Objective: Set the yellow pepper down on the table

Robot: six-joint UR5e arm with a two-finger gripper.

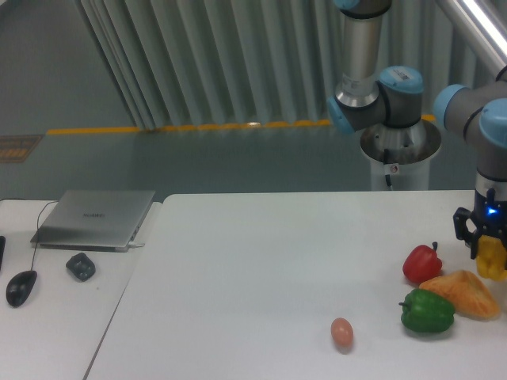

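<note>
At the far right edge of the scene the gripper (pixel 489 255) hangs from the arm with the yellow pepper (pixel 491 260) clamped between its 2 dark fingers, which press in on the fruit from either side; the jaws look only as wide as the pepper itself. The pepper is seen right beside the orange-tan wedge-shaped piece (pixel 463 294), and whether its underside touches the white surface of the table (pixel 261 269), or how far above it the fruit is, cannot be told from this angle. That upright hold suits a gentle set-down rather than a drop, which would let the glossy pepper roll. Just left of it stands the red pepper (pixel 421 264), with the green pepper (pixel 427 310) nearer the camera, so the free spot for release is tight and the fingers will need to open without nudging these neighbours. A small egg (pixel 341 332) lies well apart to the left. On the separate desk at the left sit a laptop (pixel 95 219) and a mouse (pixel 21 286).
</note>
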